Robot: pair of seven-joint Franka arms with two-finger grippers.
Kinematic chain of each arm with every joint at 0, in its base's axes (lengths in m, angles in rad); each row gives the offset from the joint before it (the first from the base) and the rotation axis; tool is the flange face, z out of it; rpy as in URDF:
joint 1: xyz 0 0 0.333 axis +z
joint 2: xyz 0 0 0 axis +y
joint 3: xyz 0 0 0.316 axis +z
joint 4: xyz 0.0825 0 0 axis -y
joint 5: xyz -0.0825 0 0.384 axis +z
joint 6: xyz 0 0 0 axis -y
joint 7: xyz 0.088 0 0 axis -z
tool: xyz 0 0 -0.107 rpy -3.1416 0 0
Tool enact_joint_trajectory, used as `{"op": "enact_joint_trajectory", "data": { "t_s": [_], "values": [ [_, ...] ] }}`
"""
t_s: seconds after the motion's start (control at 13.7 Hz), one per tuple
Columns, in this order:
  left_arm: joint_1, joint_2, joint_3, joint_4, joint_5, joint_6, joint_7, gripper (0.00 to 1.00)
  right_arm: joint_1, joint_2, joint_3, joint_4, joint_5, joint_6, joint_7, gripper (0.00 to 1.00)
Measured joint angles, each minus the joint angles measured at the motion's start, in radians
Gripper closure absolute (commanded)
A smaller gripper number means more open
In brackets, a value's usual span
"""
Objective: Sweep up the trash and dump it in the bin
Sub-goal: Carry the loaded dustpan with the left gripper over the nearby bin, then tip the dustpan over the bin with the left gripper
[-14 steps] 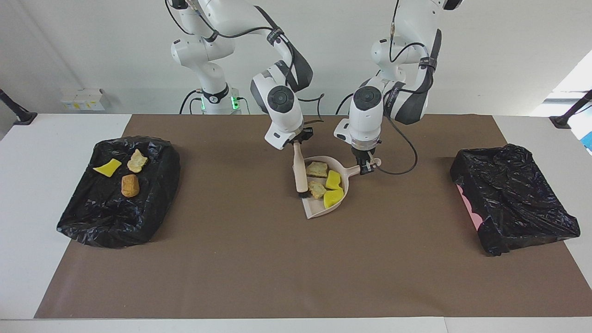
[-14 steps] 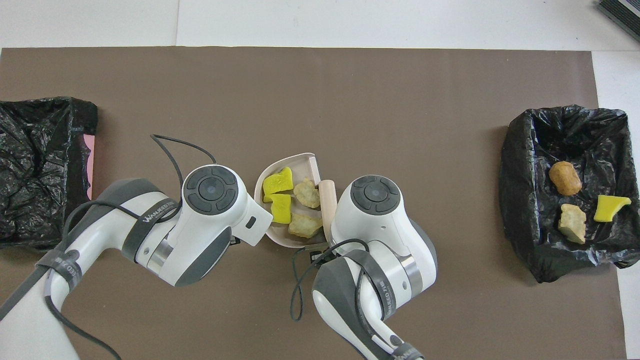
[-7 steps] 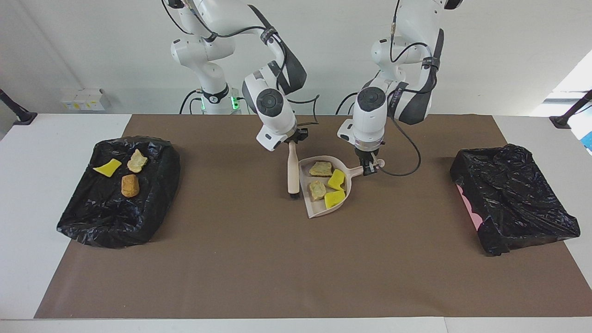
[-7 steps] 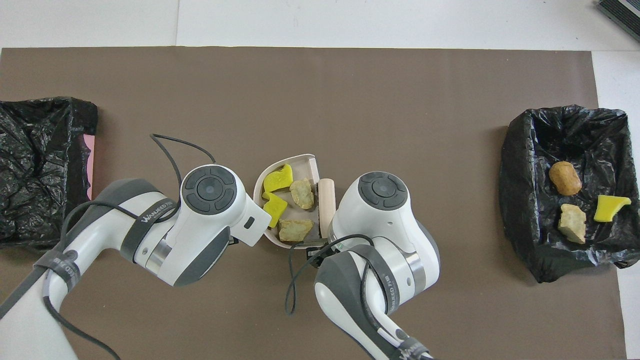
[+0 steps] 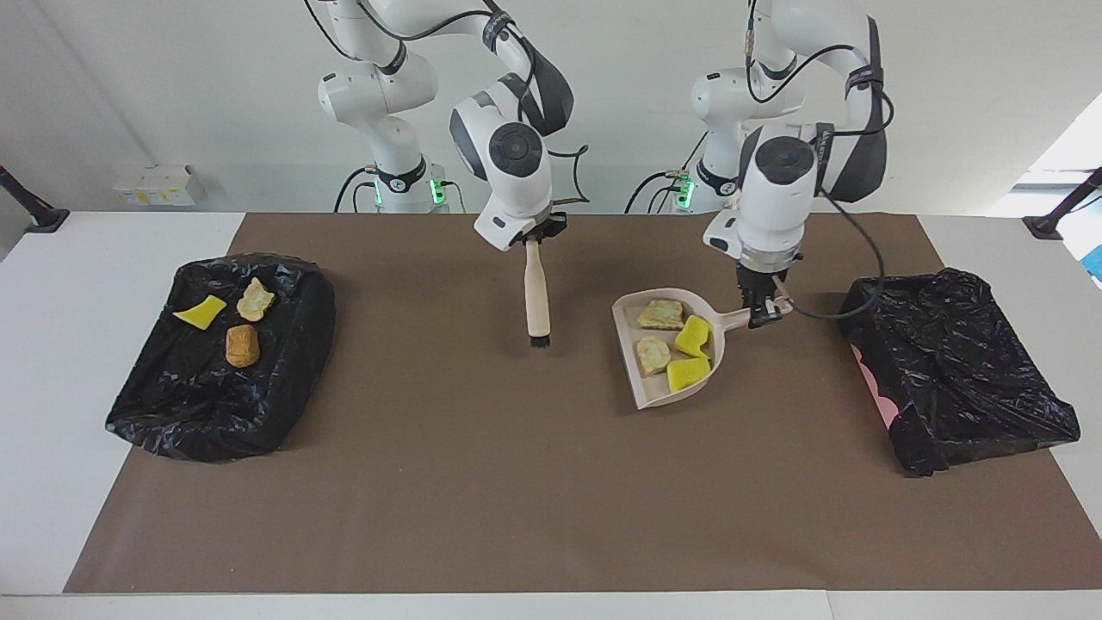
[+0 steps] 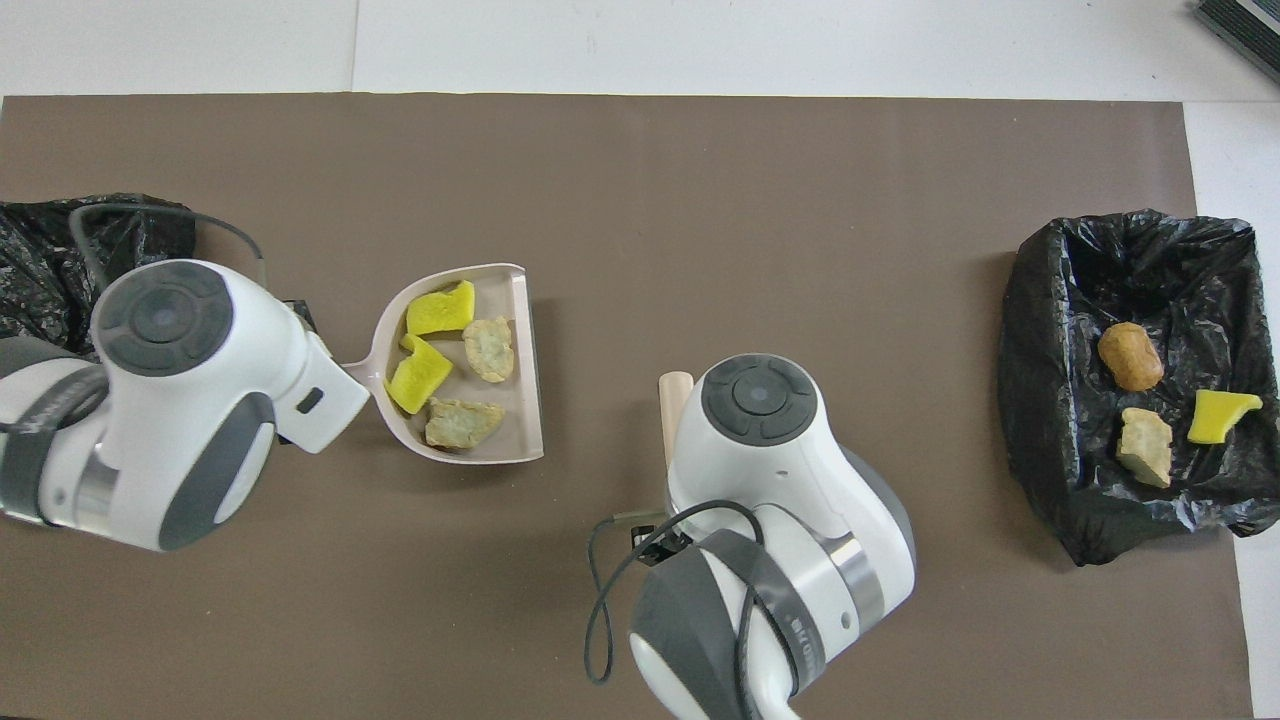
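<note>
Chunks: four in dustpan (image 5: 639, 379) (two yellow), three in bin (image 5: 284, 387).

Four bits of trash (image 5: 670, 339) sitting in the dustpan (image 5: 652, 394), held up by its handle in the left pincer (image 5: 763, 307) over the mat (image 5: 482, 482), toward the left arm's end of the bench (image 5: 52, 387). Right next to that, a lined bin (image 5: 956, 379) at the left arm's end. Hanging from the right pincer (image 5: 535, 238) over mid-mat, well apart from the dustpan: the brush (image 5: 537, 297). At the right arm's end, another lined bin (image 5: 215, 405) with three more chunks (image 5: 234, 320) in it.
</note>
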Motion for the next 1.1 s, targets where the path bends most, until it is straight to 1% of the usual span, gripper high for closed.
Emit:
{"op": "enact_joint_trajectory", "data": {
  "t_s": [0.15, 0.29, 0.44, 0.66, 0.88, 0.95, 1.02, 1.1],
  "values": [
    [0.003, -0.038, 0.108, 0.047, -0.008, -0.055, 0.058, 1.0, 0.062, -0.003, 0.003, -0.001, -0.002, 0.01, 0.061, 1.0],
    [0.004, -0.045, 0.211, 0.104, -0.011, -0.095, 0.085, 1.0, 0.115, -0.002, 0.004, -0.013, -0.003, 0.062, 0.118, 1.0],
    [0.005, -0.043, 0.304, 0.138, -0.013, -0.105, 0.12, 1.0, 0.157, 0.006, 0.004, -0.039, -0.004, 0.114, 0.172, 1.0],
    [0.006, -0.04, 0.435, 0.157, -0.014, -0.099, 0.191, 1.0, 0.194, 0.015, 0.004, -0.103, -0.004, 0.187, 0.193, 1.0],
    [0.007, -0.027, 0.543, 0.189, -0.011, -0.047, 0.357, 1.0, 0.203, 0.016, 0.004, -0.159, -0.004, 0.254, 0.193, 1.0],
    [0.008, -0.02, 0.572, 0.195, 0.008, -0.022, 0.399, 1.0, 0.21, 0.016, 0.004, -0.177, -0.004, 0.286, 0.193, 1.0],
    [0.008, -0.011, 0.591, 0.197, 0.054, 0.002, 0.417, 1.0, 0.217, 0.017, 0.004, -0.192, -0.004, 0.313, 0.193, 0.82],
    [0.008, 0.001, 0.603, 0.198, 0.13, 0.03, 0.422, 1.0, 0.222, 0.019, 0.004, -0.202, -0.004, 0.33, 0.193, 0.01]
  ]
}}
